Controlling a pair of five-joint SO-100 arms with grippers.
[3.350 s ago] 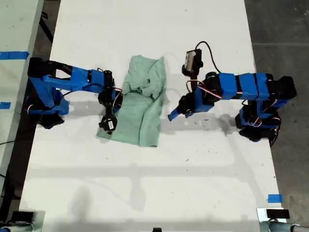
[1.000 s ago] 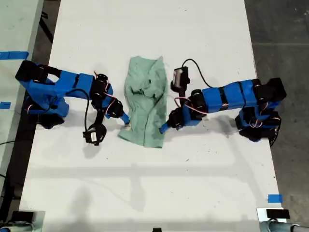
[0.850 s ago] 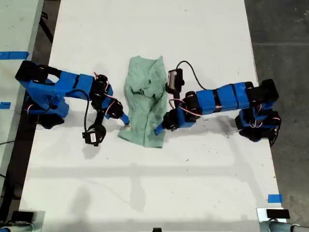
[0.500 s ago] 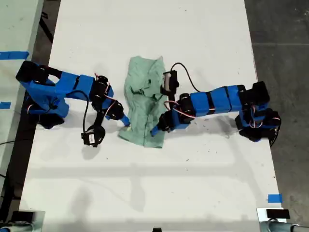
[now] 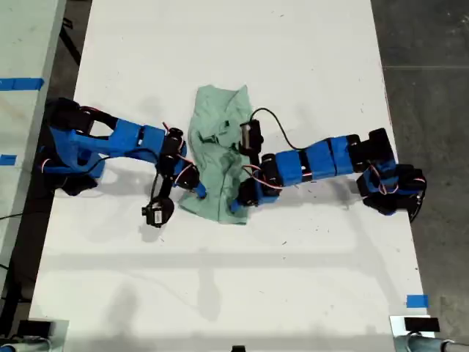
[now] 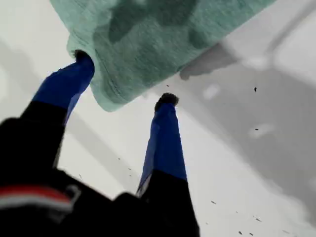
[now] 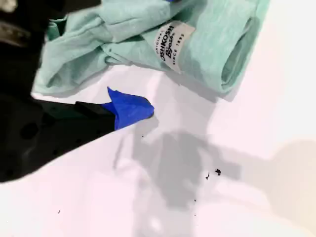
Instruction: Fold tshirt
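The pale mint-green short-sleeved cloth tshirt (image 5: pixel 220 158) lay bunched into a tall strip in the middle of the white table (image 5: pixel 293 279), its long axis running up and down the exterior view, with both blue arms in at its lower end.

My first gripper (image 6: pixel 125 79) was spread wide. One blue finger pressed against the cloth, the other stood on bare table, and the rounded lower corner of the tshirt (image 6: pixel 148 44) hung between the tips, not yet pinched. In the exterior view this looked to be the arm from the right, its jaws (image 5: pixel 236 207) at the shirt's lower right corner.

My second gripper (image 7: pixel 131 108) showed only one blue fingertip, just short of the rumpled cloth and its white neck label (image 7: pixel 173 42), so I could not tell whether it was parted or closed. It sat at the lower left edge (image 5: pixel 199 192) in the exterior view.

By my reading, the first gripper was closer to a grasp: the corner lay straight ahead, and it only had to close.
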